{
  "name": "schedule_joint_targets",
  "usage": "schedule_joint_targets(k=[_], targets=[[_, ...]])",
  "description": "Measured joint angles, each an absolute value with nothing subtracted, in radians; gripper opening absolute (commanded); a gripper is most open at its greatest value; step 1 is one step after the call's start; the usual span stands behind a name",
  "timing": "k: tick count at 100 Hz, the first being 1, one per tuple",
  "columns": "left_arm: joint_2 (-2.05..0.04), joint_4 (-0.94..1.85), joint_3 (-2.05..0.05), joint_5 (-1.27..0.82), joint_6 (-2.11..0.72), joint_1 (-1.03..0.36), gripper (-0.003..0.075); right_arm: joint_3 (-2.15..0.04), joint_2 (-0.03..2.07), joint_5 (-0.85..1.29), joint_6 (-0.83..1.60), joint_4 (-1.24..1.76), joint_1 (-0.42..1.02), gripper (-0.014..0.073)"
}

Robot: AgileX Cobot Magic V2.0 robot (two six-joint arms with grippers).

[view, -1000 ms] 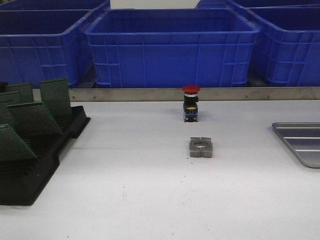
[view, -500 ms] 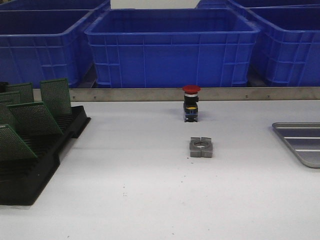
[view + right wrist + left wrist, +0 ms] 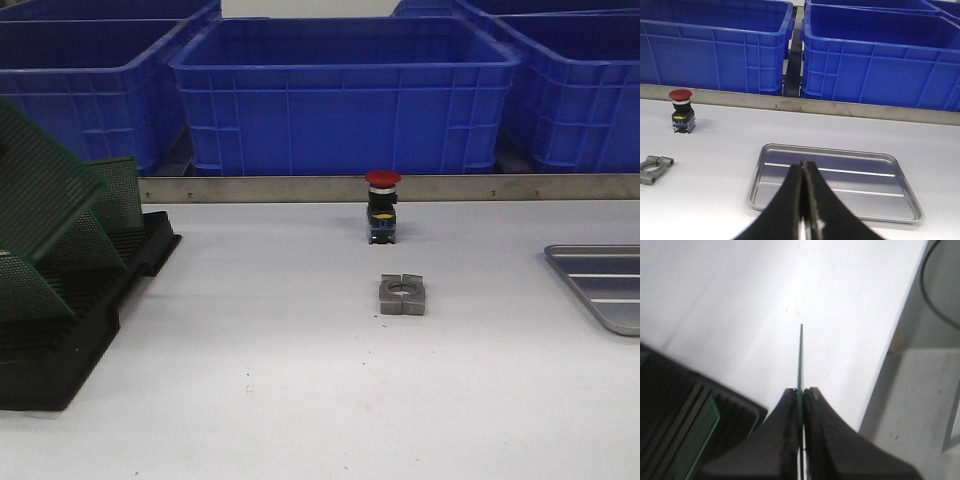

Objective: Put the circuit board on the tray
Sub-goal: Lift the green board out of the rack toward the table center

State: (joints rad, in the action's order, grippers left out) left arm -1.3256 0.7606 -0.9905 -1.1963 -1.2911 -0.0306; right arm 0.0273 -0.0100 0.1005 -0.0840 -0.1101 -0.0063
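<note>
A green perforated circuit board (image 3: 40,180) hangs tilted above the black slotted rack (image 3: 60,340) at the far left. In the left wrist view it shows edge-on (image 3: 800,350), and my left gripper (image 3: 800,390) is shut on its edge, above the table just off the rack's corner (image 3: 685,400). Several more boards (image 3: 112,190) lean in the rack. The grey metal tray (image 3: 600,290) lies at the right edge of the table. My right gripper (image 3: 803,164) is shut on nothing and hovers over the tray's near rim (image 3: 840,212). Neither arm shows in the front view.
Big blue bins (image 3: 345,95) stand behind a metal rail (image 3: 250,188) at the back. A red-capped push button (image 3: 382,205) and a grey metal clamp block (image 3: 402,295) sit mid-table between rack and tray. The table's edge (image 3: 887,352) runs close to the left gripper.
One circuit board has come up out of the rack at the far left and now stands higher and larger in the front view. Everything else stays put.
</note>
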Motion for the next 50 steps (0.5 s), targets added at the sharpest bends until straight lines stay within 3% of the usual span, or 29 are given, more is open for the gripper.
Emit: schedule_joint_targets(k=[50], targets=[[-1.509,1.074,-0.990,-1.109,-1.291,-0.386,-0.0017,0.027,-0.010,0.100,-0.084,-0.110,-0.006,-0.0060]])
